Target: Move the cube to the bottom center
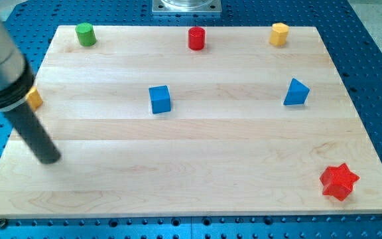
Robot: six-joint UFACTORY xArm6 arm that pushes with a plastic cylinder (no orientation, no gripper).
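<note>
The blue cube (pixel 159 99) sits on the wooden board (pixel 191 166), left of centre in the upper half. My tip (pixel 50 159) rests on the board near its left edge, well to the left of and below the cube, not touching any block. The dark rod rises from the tip toward the view's upper left.
A green cylinder (pixel 85 34), a red cylinder (pixel 196 38) and a yellow block (pixel 279 33) line the top edge. A blue wedge-like block (pixel 296 92) sits at right, a red star (pixel 339 181) at bottom right. Another yellow block (pixel 34 99) is partly hidden behind the rod.
</note>
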